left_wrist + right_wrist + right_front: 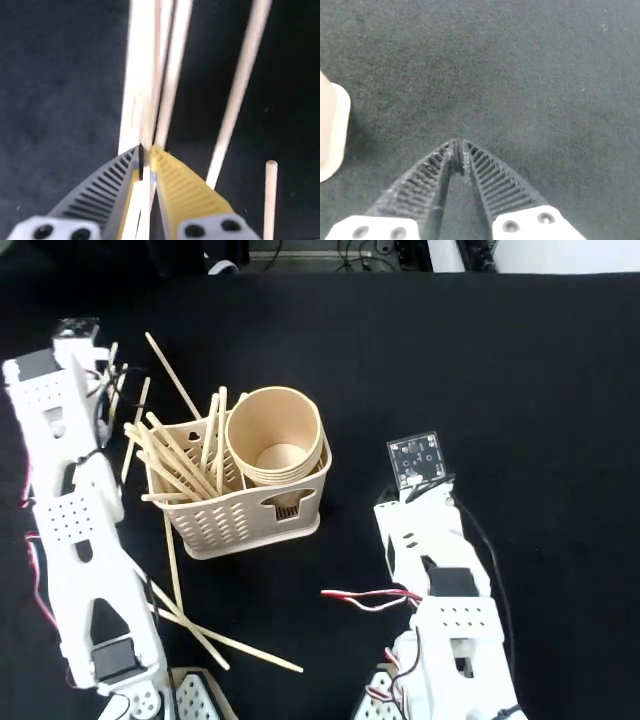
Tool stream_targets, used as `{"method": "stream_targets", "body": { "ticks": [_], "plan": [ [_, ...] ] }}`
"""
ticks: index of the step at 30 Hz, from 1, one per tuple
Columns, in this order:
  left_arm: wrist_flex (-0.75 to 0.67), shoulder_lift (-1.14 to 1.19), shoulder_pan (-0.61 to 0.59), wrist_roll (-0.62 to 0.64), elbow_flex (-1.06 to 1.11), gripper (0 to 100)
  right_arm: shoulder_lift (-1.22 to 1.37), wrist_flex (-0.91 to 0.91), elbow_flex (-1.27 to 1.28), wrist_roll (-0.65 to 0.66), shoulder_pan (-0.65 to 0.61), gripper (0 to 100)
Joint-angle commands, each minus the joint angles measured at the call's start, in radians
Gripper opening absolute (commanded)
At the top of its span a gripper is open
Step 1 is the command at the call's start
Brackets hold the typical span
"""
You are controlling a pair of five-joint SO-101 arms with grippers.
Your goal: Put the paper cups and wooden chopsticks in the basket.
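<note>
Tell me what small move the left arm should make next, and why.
Probably lift the left gripper slightly: its jaws appear closed on wooden chopsticks, away from the basket, which already holds the paper cups. They should clear the table before moving there.

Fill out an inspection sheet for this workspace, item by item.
Surface: black cloth covering the table.
Job's things: basket holds stacked paper cups in one compartment and chopsticks in the other; loose chopsticks lie between the basket and the arm bases, more beside the left arm.
Clutter: nothing seen.
Grippers: left pincer shut on a chopstick; right pincer shut, holding nothing, above the cloth.
Cables: red and white wires at the right arm.
Surroundings: cords beyond the table's far edge.
</note>
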Motion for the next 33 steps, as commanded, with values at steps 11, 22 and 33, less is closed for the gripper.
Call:
{"method": "stream_targets", "body": {
  "ticks": [11,22,33],
  "plan": [
    [0.000,-0.859,0.012,0.101,0.633,3,0.004,0.003,-0.010,0.008,0.006,1.2],
    [-0.293,-1.602,0.054,0.106,1.277,3,0.004,0.003,-0.010,0.008,0.006,1.2],
    [-0.918,-2.565,0.260,0.106,2.031,3,0.004,0.003,-0.010,0.008,0.006,1.2]
  ]
}}
